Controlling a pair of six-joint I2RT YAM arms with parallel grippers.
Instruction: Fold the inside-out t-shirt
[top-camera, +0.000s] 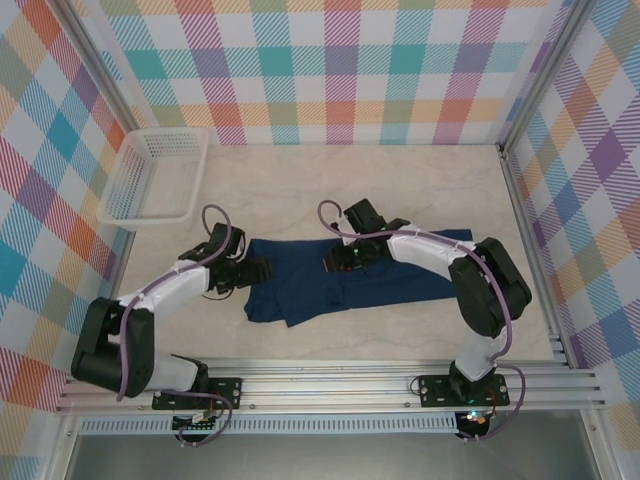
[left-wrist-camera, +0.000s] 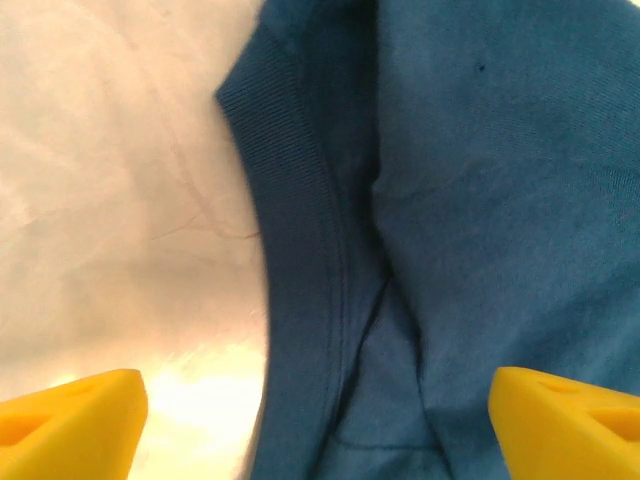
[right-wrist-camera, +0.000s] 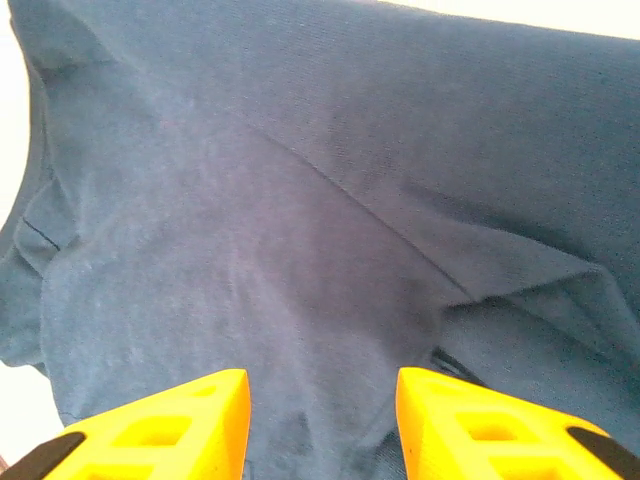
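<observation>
Lying folded into a long strip at the centre of the table (top-camera: 400, 190), the inside-out t-shirt (top-camera: 300, 285) sits beneath both grippers. Left gripper (left-wrist-camera: 318, 392): jaws spread wide over a ribbed edge. Right gripper (right-wrist-camera: 320, 390): jaws partly spread above the fabric.

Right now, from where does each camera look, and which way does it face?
Top external: above and behind the arm bases, looking down on the table, the t-shirt and the basket; both arms, the left gripper and the right gripper show.
Left wrist: low over the t-shirt's ribbed edge and bare table; its own yellow fingers sit in the bottom corners.
Right wrist: close above the t-shirt's creased fabric; its own fingers show at the bottom.
Shared: all three views see the t-shirt.
</observation>
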